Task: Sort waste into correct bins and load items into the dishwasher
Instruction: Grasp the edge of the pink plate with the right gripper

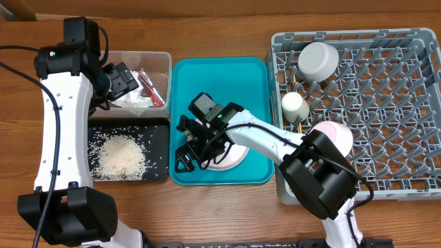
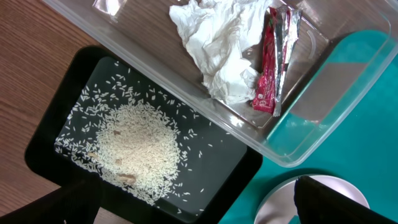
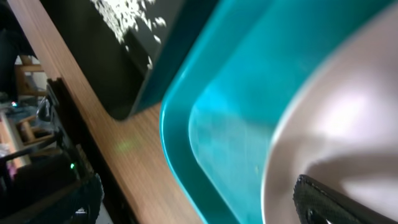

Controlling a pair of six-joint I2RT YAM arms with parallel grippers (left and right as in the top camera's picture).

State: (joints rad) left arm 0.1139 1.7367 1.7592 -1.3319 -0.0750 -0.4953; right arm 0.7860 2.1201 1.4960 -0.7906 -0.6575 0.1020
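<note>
Pink plate [image 1: 234, 157] lies on the teal tray [image 1: 220, 69], not yet in the rack [image 1: 393, 103]. The right gripper [image 1: 191, 146] hangs low over its rim, fingers spread wide and empty, seemingly to lift it. Tissue [image 2: 214, 43] and wrapper [image 2: 267, 74] sit sorted in the clear tub [image 1: 164, 62] below the left gripper [image 1: 127, 79], likewise wide open, with rice [image 1: 122, 155] in the black tray [image 1: 157, 134], all on a wooden table [image 1: 207, 27].

Plate [image 1: 234, 156]: largely hidden beneath the right gripper [image 1: 195, 154] overhead. In the right wrist view it is blurred and cut off, above one of the fingers [image 3: 336, 204]. Pink bowl [image 1: 339, 131]: partly covered by the right arm.
</note>
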